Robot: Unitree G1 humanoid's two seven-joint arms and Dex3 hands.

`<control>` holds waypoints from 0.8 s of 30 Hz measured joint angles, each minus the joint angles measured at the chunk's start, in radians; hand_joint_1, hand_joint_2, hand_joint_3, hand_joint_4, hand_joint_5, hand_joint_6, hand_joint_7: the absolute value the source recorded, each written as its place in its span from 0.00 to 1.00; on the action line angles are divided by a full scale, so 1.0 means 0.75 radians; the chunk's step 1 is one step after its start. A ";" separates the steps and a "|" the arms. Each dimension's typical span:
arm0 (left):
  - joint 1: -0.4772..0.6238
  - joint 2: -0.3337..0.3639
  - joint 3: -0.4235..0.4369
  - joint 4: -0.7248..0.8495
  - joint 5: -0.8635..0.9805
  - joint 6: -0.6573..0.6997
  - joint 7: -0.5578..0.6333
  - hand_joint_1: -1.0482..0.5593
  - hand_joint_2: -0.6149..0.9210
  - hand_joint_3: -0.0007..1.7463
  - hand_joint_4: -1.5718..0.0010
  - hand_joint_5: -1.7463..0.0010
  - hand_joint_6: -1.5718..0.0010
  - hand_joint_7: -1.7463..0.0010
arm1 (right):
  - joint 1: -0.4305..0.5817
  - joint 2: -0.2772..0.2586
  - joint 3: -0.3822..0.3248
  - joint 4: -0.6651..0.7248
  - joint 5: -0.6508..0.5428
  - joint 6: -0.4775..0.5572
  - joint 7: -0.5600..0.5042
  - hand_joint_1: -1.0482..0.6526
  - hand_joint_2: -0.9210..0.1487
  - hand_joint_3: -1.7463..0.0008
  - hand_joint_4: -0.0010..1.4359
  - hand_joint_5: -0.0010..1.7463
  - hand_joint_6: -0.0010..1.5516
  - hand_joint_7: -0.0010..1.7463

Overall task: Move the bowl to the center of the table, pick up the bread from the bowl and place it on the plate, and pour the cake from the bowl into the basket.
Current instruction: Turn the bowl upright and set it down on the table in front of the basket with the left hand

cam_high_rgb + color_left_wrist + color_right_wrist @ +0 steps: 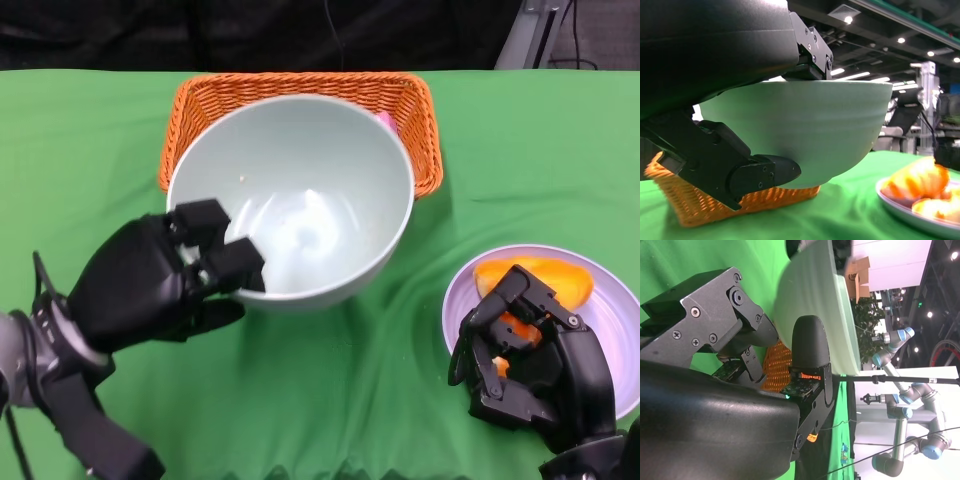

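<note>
1. Surface: a table (90, 140) under green cloth, dark backdrop along its far edge; the wrist views show a lit hall with other robot arms beyond

2. Near right corner: the right hand (525, 365) sits over the near rim of the lilac plate (615, 310). Its fingers are curled in; whether they grip anything cannot be told, as the hand covers what lies beneath. The orange bread (540, 278) lies on the plate, just beyond the fingers

3. Near left: the left hand (160, 280) grips the near-left rim of the pale green bowl (300, 200), fingers hooked inside, thumb under the outer wall. The left wrist view shows the bowl (805, 130) held clear of the cloth

4. Centre to far: the bowl looks empty apart from crumbs. It hangs in front of, and partly over, the orange wicker basket (400, 95) at the far edge. A pink item (385, 122), probably the cake, shows in the basket behind the bowl's far-right rim, mostly hidden

5. Judgement: bread placed, pour apparently done; the closing step is in hand

6. Next move calls for lowering the bowl level onto bare cloth, clear of basket and plate, then loosening the fingers without dragging the rim
</note>
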 measured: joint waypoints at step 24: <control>0.131 0.009 -0.343 0.090 -0.002 0.110 0.181 0.61 0.91 0.24 0.56 0.00 0.72 0.00 | -0.018 -0.012 -0.014 0.021 0.023 0.000 0.030 0.62 0.32 0.30 0.55 1.00 0.33 0.95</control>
